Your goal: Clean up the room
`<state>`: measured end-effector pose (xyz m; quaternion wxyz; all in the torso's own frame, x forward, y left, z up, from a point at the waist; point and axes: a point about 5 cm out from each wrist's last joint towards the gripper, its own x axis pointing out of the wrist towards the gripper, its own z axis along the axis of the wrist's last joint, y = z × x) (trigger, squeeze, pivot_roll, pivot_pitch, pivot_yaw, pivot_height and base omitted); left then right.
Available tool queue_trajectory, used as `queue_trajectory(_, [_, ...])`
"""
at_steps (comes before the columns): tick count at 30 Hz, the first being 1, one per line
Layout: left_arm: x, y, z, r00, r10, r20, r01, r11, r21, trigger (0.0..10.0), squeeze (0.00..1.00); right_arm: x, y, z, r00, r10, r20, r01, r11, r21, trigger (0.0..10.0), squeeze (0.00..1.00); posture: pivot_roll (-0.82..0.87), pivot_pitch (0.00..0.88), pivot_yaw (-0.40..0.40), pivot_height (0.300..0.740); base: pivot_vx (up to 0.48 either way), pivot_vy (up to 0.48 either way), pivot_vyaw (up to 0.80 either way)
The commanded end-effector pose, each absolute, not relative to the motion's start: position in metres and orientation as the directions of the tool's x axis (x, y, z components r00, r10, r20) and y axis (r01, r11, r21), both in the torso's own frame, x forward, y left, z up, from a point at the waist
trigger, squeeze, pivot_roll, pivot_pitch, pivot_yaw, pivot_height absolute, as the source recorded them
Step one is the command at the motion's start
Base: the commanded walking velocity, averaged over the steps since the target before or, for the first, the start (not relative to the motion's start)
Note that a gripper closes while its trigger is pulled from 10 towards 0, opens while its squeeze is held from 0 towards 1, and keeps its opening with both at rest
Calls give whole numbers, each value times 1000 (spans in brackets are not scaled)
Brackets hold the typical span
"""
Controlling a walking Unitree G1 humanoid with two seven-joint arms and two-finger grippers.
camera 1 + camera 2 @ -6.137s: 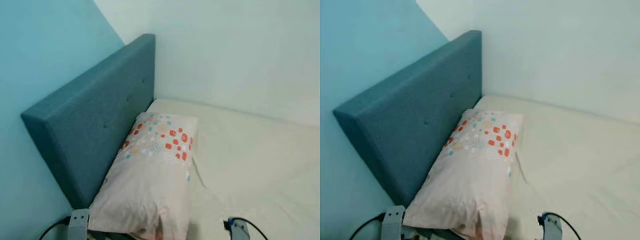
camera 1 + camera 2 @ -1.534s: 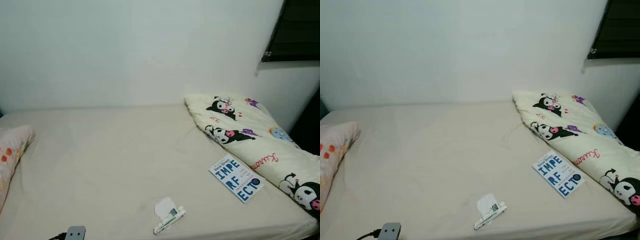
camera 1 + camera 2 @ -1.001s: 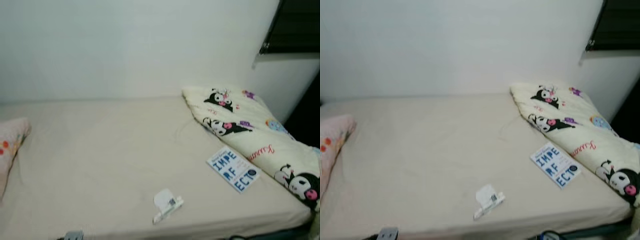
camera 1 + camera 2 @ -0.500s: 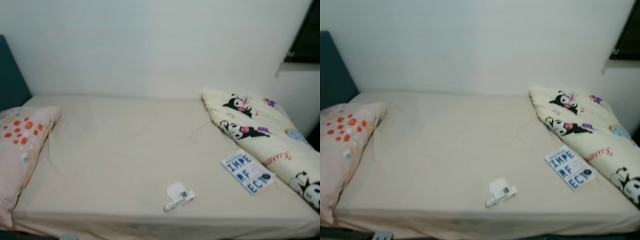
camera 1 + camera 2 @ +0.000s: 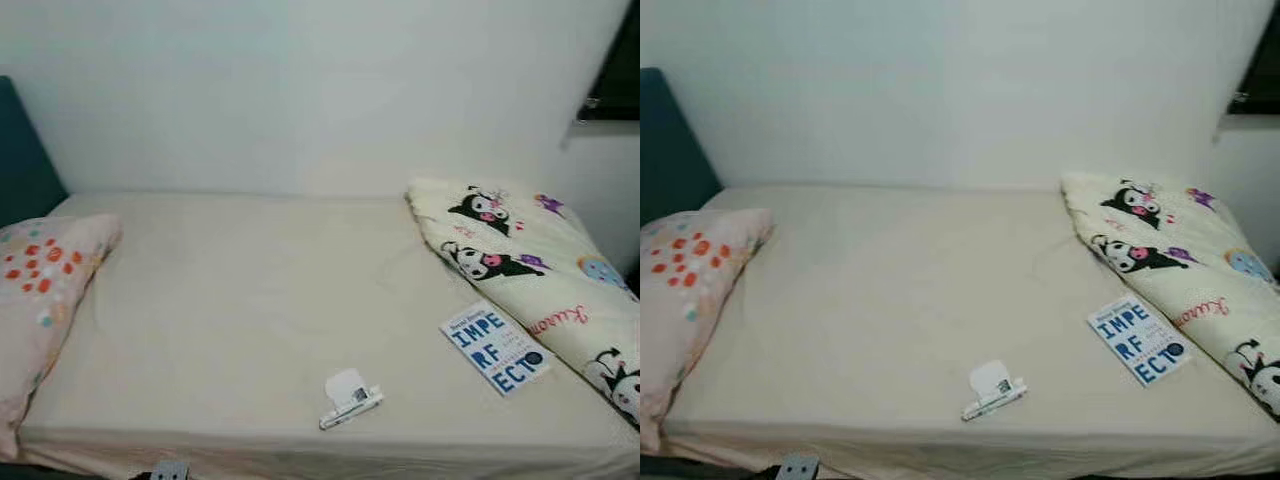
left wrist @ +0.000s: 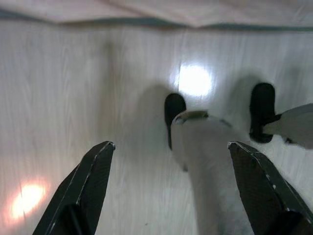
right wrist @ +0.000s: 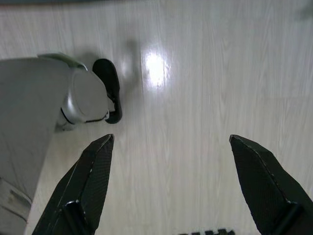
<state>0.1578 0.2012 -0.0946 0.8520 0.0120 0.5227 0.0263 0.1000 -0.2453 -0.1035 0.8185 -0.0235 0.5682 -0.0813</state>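
With both end effectors point(image 6: 168, 188) point(image 7: 168, 181) hung open, the tube point(image 5: 350, 410) near the book point(image 5: 495, 352) could be missed.

white wall point(image 5: 300, 90) behind, teal headboard point(image 5: 20, 150) at left.

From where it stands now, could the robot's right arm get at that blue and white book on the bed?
Probably yes. The right gripper hangs open, pointing down at the wooden floor, while the book lies on the mattress beside the cartoon-print quilt. Nothing lies over the book, so raising the arm should do.
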Motion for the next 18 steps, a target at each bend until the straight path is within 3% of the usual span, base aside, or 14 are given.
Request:
queue_trajectory(1, [162, 194, -94, 469, 33, -882, -37, 999, 18, 10000, 0, 110, -246, -101, 375, -179, -909, 118, 982, -145, 10000, 0, -93, 0, -22, 718, 0, 0, 0])
queue_trajectory(5, [175, 181, -90, 502, 3, -865, -1, 1000, 3, 10000, 0, 149, -253, -86, 477, -215, -852, 174, 974, -148, 10000, 0, -93, 0, -22, 698, 0, 0, 0])
queue_trajectory(7, [175, 181, -90, 502, 3, -865, -1, 1000, 3, 10000, 0, 149, -253, -86, 477, -215, -852, 174, 974, -148, 10000, 0, -93, 0, -22, 698, 0, 0, 0])
queue_trajectory(9, [186, 173, -85, 541, -17, -841, 17, 1000, -9, 10000, 0, 188, -258, -66, 585, -219, -781, 207, 971, -118, 10000, 0, -97, 0, -18, 688, 0, 0, 0])
queue_trajectory(14, [202, 198, -72, 628, -34, -778, 18, 999, -30, 10000, 0, 249, -264, -24, 748, -233, -621, 242, 968, -72, 10000, 0, -87, 0, -27, 663, 0, 0, 0])
queue_trajectory(18, [222, 196, -60, 685, -68, -726, 52, 998, -44, 10000, 0, 263, -264, -11, 787, -231, -572, 248, 967, -48, 10000, 0, -88, 0, -27, 653, 0, 0, 0])
